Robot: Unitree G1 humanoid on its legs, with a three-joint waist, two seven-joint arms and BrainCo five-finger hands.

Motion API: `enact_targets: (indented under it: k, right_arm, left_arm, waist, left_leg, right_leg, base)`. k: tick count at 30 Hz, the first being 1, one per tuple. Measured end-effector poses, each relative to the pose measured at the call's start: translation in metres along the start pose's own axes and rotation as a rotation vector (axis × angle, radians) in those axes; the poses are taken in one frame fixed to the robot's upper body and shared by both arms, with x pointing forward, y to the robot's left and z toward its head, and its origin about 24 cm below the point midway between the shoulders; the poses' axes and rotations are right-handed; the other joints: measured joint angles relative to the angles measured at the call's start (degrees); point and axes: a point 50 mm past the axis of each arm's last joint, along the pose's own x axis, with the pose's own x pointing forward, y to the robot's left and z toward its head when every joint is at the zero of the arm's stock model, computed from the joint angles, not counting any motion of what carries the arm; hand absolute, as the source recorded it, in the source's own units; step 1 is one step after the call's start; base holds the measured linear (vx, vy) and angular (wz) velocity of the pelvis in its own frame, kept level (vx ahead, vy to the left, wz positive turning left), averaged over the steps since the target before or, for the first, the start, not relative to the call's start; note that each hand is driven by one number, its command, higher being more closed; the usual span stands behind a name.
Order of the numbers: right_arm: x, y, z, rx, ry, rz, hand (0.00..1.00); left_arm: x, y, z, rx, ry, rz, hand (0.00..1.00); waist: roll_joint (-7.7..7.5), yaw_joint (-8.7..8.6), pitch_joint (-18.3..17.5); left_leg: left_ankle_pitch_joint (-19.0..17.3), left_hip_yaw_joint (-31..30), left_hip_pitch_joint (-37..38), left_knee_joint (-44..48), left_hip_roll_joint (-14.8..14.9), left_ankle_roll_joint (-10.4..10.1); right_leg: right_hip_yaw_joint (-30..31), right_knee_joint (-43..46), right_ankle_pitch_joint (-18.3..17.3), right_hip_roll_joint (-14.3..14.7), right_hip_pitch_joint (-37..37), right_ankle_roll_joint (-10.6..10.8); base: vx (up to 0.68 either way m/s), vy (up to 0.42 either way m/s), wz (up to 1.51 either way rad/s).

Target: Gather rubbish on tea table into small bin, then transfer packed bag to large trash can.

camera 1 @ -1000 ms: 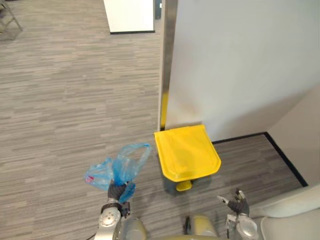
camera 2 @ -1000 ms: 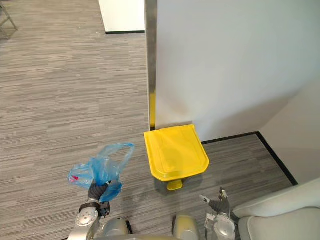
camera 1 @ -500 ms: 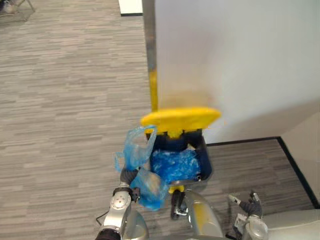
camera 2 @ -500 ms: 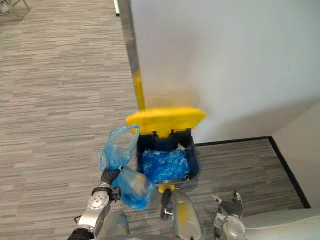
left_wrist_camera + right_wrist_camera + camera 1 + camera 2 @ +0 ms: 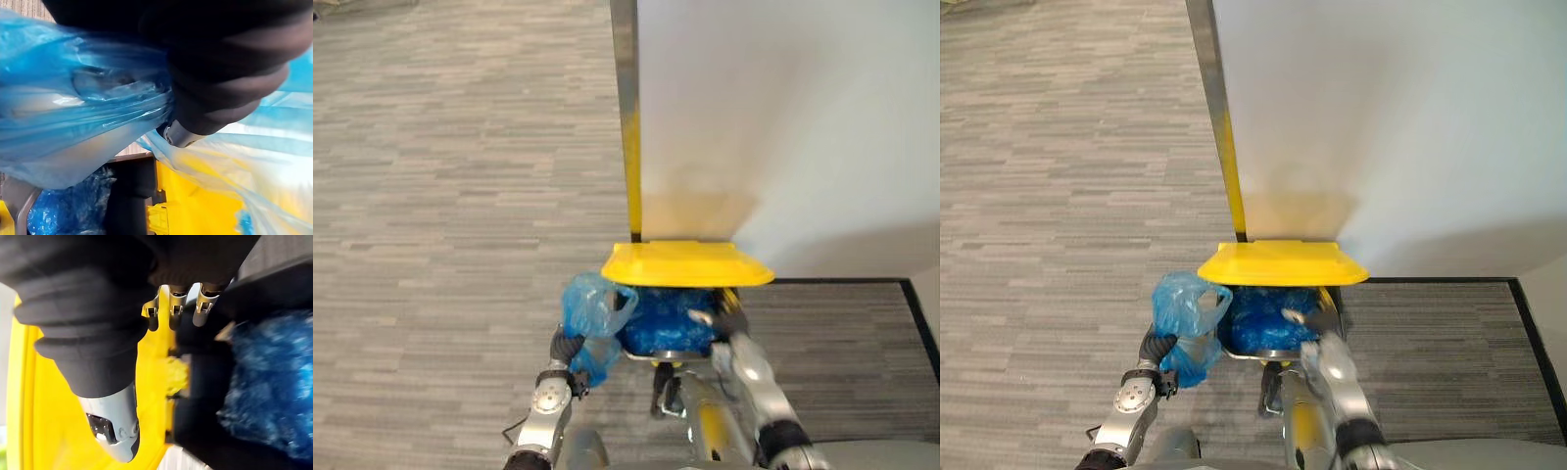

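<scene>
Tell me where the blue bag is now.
In the left eye view the blue bag is gripped by the left hand, beside the left edge of the open bin by the wall.

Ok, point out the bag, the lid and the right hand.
bag [image 5: 590, 305]: left eye view, on its bulging blue top.
lid [image 5: 685, 264]: left eye view, middle of the raised yellow panel.
right hand [image 5: 724, 321]: left eye view, on its dark back.
</scene>
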Motion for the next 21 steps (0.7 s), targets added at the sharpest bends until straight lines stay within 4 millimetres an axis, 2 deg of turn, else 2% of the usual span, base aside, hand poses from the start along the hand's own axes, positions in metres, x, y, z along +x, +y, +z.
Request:
enact_targets:
  k: [2, 3, 4, 5, 8, 12, 15, 16, 18, 20, 21]
  right_arm:
    - [0.030, -0.009, 0.042, -0.084, -0.087, 0.000, 0.00]
    - [0.037, -0.016, 0.053, -0.110, -0.106, -0.016, 0.00]
    - [0.046, -0.030, 0.072, -0.162, -0.142, -0.046, 0.00]
    - [0.053, -0.041, 0.093, -0.197, -0.189, -0.076, 0.00]
    - [0.061, -0.062, 0.135, -0.249, -0.281, -0.146, 0.00]
    - [0.064, -0.064, 0.168, -0.305, -0.352, -0.161, 0.00]
    - [0.065, -0.063, 0.181, -0.338, -0.384, -0.158, 0.00]
    - [0.065, -0.060, 0.192, -0.352, -0.408, -0.151, 0.00]
    - [0.065, -0.058, 0.200, -0.362, -0.429, -0.148, 0.00]
    - [0.064, -0.057, 0.218, -0.366, -0.473, -0.154, 0.00]
    - [0.064, -0.057, 0.223, -0.366, -0.484, -0.157, 0.00]
  left_arm:
    - [0.003, -0.001, 0.008, -0.001, -0.044, -0.006, 1.00]
    - [0.004, 0.000, 0.010, 0.002, -0.052, -0.007, 1.00]
    - [0.006, 0.002, 0.013, 0.004, -0.068, -0.005, 1.00]
    - [0.008, 0.006, 0.017, 0.005, -0.087, 0.001, 1.00]
    - [0.011, 0.010, 0.026, 0.002, -0.124, 0.002, 1.00]
    - [0.015, 0.001, 0.055, -0.002, -0.249, -0.054, 1.00]
    - [0.018, -0.013, 0.078, -0.009, -0.329, -0.112, 1.00]
    - [0.018, -0.021, 0.093, -0.006, -0.387, -0.153, 1.00]
    - [0.018, -0.031, 0.110, 0.009, -0.451, -0.199, 1.00]
    - [0.017, -0.050, 0.143, 0.019, -0.578, -0.275, 1.00]
    - [0.017, -0.056, 0.153, 0.021, -0.611, -0.297, 1.00]
  waist:
    - [0.70, 0.90, 0.4]
    - [0.94, 1.39, 0.5]
    - [1.53, 1.59, 0.9]
    - [1.79, 1.58, 1.6]
    - [2.30, 1.46, 2.5]
    - [2.34, 1.41, 5.9]
    - [2.39, 1.24, 7.5]
    - [2.39, 1.21, 8.2]
    - [2.48, 1.04, 8.7]
    - [2.47, 0.05, 10.0]
    - [2.46, -0.36, 10.5]
  left_leg:
    - [1.7, -2.5, -0.8, -2.4, -0.3, -1.1]
    - [1.8, -3.3, -1.0, -2.5, -0.5, -1.4]
    - [2.1, -4.5, -1.6, -2.5, -0.7, -1.3]
    - [2.9, -4.8, -1.8, -2.6, -0.9, -1.0]
    - [3.3, -5.2, -3.1, -2.4, -1.1, -1.3]
    - [3.2, -5.9, -5.2, 0.8, -1.3, -1.1]
    - [3.0, -6.1, -5.8, 1.0, -1.2, -0.7]
    - [3.1, -6.5, -5.9, 1.2, -1.1, -0.8]
    - [3.0, -7.2, -6.4, 1.9, -1.1, -0.8]
    - [2.9, -7.7, -7.8, 4.7, -0.7, -0.6]
    - [2.8, -7.7, -7.9, 5.0, -0.7, -0.5]
  right_leg:
    - [-1.6, -2.6, 1.6, 0.0, 0.0, -1.1]
    - [-1.9, -2.8, 1.9, 0.0, 0.1, -1.2]
    - [-2.5, -3.4, 2.5, -0.1, 0.2, -1.9]
    - [-2.7, -3.5, 2.9, -0.5, 0.2, -1.4]
    - [-3.4, -5.3, 3.7, -0.9, 0.3, -1.4]
    - [-3.6, -6.6, 4.4, -0.8, 0.4, -1.0]
    - [-3.0, -7.5, 4.8, -0.1, 0.4, -0.3]
    - [-2.7, -7.9, 4.8, 0.3, 0.4, -0.2]
    - [-3.0, -8.1, 4.8, 0.5, 0.4, -0.2]
    - [-3.2, -8.1, 4.8, 1.1, 0.4, -0.2]
    - [-3.1, -8.1, 4.8, 1.1, 0.4, -0.2]
  base:
    - [0.03, -0.074, 0.29]
    - [0.02, -0.042, 0.19]
    - [0.00, -0.027, 0.20]
    - [-0.02, -0.020, 0.21]
    - [-0.07, -0.014, 0.15]
    - [-0.12, -0.006, -0.01]
    - [-0.13, -0.037, 0.01]
    - [-0.09, -0.057, -0.03]
    - [-0.06, -0.053, -0.03]
    - [-0.08, -0.062, 0.00]
    - [-0.09, -0.052, 0.00]
